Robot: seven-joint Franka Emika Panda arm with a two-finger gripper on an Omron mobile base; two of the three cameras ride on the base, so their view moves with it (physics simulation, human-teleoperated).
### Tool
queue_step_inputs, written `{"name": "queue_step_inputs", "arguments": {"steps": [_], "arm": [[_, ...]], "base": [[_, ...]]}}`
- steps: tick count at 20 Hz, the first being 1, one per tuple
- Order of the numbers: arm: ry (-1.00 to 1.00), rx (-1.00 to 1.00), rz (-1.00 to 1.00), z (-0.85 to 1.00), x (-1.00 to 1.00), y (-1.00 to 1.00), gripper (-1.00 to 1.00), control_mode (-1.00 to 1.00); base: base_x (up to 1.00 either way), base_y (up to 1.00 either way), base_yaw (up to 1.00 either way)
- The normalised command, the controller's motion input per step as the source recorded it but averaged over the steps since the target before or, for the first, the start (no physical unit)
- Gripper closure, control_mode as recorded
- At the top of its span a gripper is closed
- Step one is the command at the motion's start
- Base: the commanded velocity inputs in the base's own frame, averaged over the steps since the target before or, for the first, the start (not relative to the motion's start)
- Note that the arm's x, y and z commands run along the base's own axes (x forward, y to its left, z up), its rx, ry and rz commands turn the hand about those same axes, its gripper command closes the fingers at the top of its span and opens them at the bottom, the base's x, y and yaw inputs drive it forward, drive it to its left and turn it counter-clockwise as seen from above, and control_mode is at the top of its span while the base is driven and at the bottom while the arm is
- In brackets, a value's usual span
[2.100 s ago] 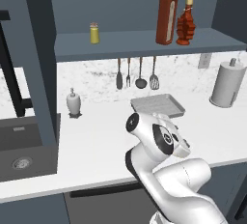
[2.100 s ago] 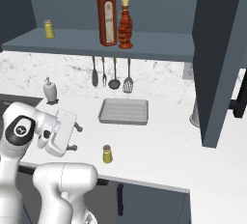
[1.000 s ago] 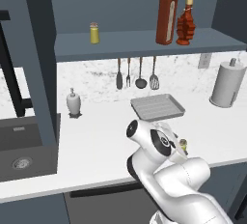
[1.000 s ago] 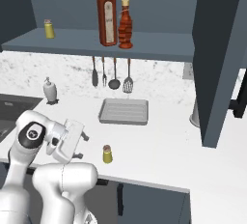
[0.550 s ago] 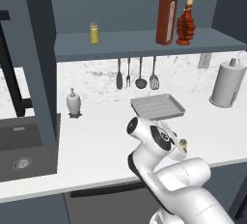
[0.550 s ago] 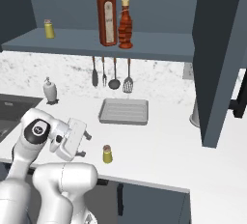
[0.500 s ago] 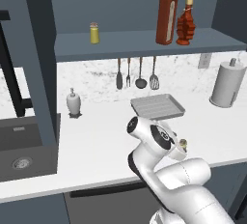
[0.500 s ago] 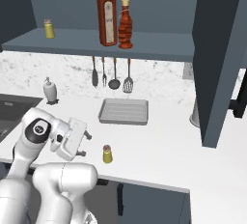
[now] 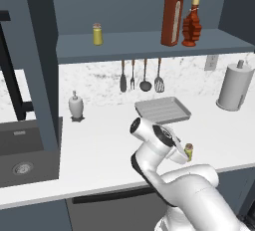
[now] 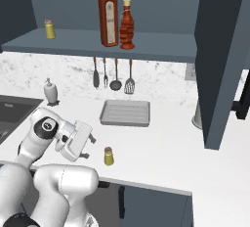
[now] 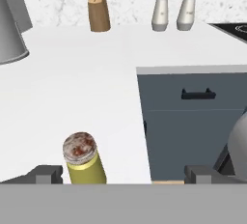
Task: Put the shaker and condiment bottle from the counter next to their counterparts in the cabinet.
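Shaker (image 11: 85, 163) near the bench's (image 10: 161, 157) front edge is being approached; hand (image 11: 123, 175) open, not centred—shift needed before closing.

Rendered kitchen: sink (image 9: 22, 163), hanging utensils (image 9: 140, 75), baking tray (image 10: 125, 113), knife block (image 11: 99, 11) (marble backsplash).

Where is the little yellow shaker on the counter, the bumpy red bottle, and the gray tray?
shaker (image 10: 109, 157), right base view, on its yellow body.
condiment bottle (image 10: 127, 27), right base view, on its ridged red body.
tray (image 10: 125, 113), right base view, on its ribbed floor.
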Motion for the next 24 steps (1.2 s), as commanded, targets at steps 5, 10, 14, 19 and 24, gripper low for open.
{"name": "queue_step_inputs", "arguments": {"steps": [5,10,14,19,24], "arm": [[0.00,0.00,0.00,-0.33,0.01,-0.27,-1.00,-1.00],[0.00,0.00,0.00,-0.31,0.00,-0.27,-1.00,-1.00],[0.00,0.00,0.00,-0.34,0.01,-0.26,-1.00,-1.00],[0.00,0.00,0.00,-0.42,0.08,-0.13,-1.00,-1.00],[0.00,0.00,0.00,-0.32,0.03,-0.16,-1.00,-1.00]], "base": [[0.00,0.00,0.00],[0.00,0.00,0.00],[0.00,0.00,0.00],[0.00,0.00,0.00],[0.00,0.00,0.00]]}}
